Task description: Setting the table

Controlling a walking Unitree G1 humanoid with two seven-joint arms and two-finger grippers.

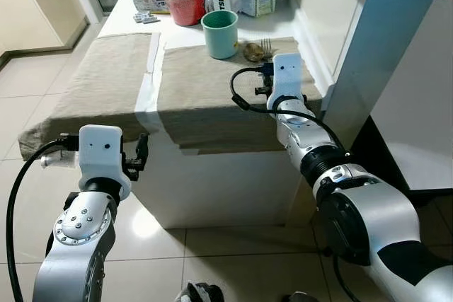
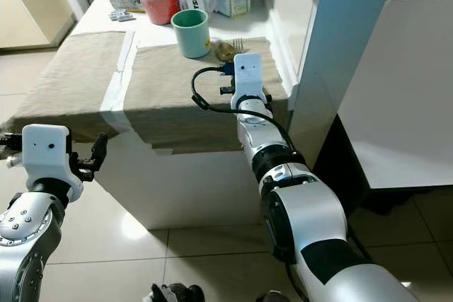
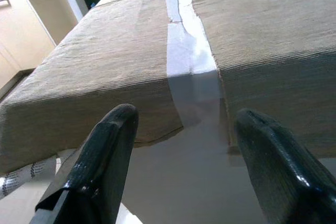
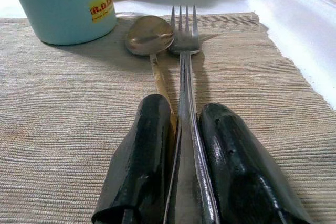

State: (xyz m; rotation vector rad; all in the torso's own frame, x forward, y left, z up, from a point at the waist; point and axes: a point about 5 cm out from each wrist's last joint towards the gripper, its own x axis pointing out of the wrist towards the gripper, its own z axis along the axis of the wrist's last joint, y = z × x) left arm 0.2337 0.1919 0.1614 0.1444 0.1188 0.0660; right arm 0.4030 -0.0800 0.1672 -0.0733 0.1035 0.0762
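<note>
- Two tan placemats are lying side by side on the white counter: the left placemat is sitting bare, while the right placemat is already carrying a green cup near its far edge.
- The right gripper is reaching over the right placemat with its two black fingers pinched narrow around the handles of a fork and a spoon, holding both together.
- The fork and spoon are pointing away from that gripper, heads lying low over the mat just beside the cup, the spoon bowl between the cup and the fork tines; whether they are resting on the cloth or just above it is hard to tell.
- The left gripper is hovering at the near edge of the counter, facing the strip between the mats, fingers spread wide and holding nothing.
- Judging by this, the right setting is looking close to done once the cutlery is released; the left placemat is awaiting everything.
- Cartons and a red tub are crowding the far end of the counter.
</note>
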